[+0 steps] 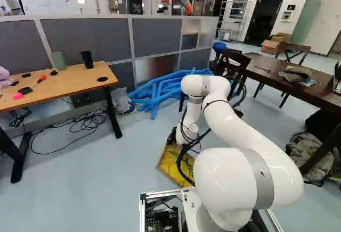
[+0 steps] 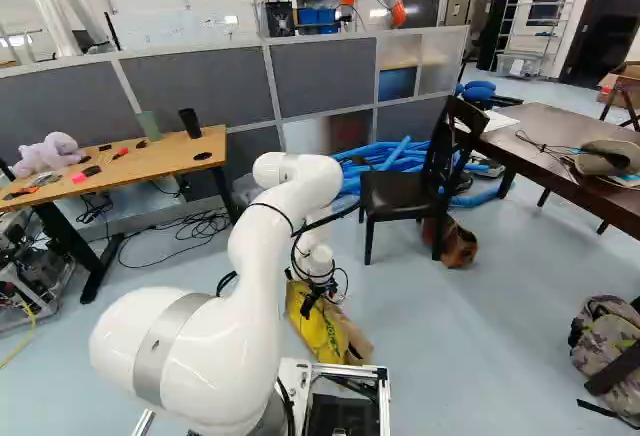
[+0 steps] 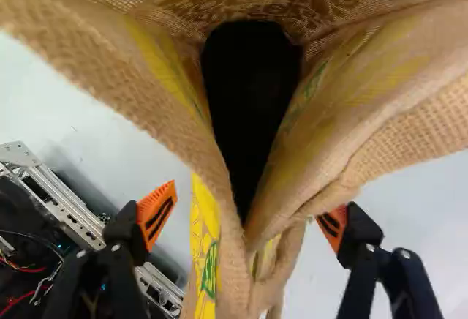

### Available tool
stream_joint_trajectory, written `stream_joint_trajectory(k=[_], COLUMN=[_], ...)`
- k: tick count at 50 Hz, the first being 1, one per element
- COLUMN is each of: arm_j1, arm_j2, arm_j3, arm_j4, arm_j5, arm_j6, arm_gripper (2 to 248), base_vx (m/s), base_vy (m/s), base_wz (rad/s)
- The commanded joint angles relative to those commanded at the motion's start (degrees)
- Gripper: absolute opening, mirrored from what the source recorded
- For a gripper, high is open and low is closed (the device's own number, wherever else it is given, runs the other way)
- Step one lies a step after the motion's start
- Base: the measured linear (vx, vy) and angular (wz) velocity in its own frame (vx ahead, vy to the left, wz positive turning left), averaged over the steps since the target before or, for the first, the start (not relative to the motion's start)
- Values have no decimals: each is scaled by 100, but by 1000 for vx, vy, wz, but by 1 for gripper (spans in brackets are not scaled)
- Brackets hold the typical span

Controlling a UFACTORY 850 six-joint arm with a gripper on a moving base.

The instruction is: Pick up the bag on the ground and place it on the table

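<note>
The bag [image 2: 325, 334] is on the floor just ahead of my base, its mouth gaping up at the wrist camera. Its gathered cloth lies between the jaws of my gripper [image 3: 246, 202], which stand wide apart: I see floor between one orange pad [image 3: 157, 209] and the cloth, while the other is close against the folds, contact hard to tell. Nothing is gripped. I judge this the grasping step, with lift and placing to come. Next I need to centre on the folds, maybe go slightly deeper, then close; a shallow pinch could let the soft cloth slip. Further out are a dark table [image 2: 540, 134] with a chair [image 2: 400, 196] by it, and a light wooden desk [image 1: 69, 85]; I can't tell which is meant.
</note>
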Motion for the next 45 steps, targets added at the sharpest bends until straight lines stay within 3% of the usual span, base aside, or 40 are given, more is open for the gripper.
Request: stream_joint_trajectory(k=[2,3,7,8,12,13,17,18,23,24,28,29,45], arm_j1=[0,0,0,0,0,0,0,0,0,0,0,0,0], arm_j2=[-4,-6,-9,-9,-9,-9,-9,-9,-9,-9,-9,-9,-9], arm_j3=[-4,-6,-9,-9,-9,-9,-9,-9,-9,-9,-9,-9,-9], arm_j4=[0,0,0,0,0,0,0,0,0,0,0,0,0], arm_j5=[0,0,0,0,0,0,0,0,0,0,0,0,0], arm_j6=[0,0,0,0,0,0,0,0,0,0,0,0,0], arm_gripper=[243,208,208,170,170,132,132,95,95,59,59,27,23], base_vx=[0,0,0,0,0,0,0,0,0,0,0,0,0], base_vy=[0,0,0,0,0,0,0,0,0,0,0,0,0], base_wz=[0,0,0,0,0,0,0,0,0,0,0,0,0])
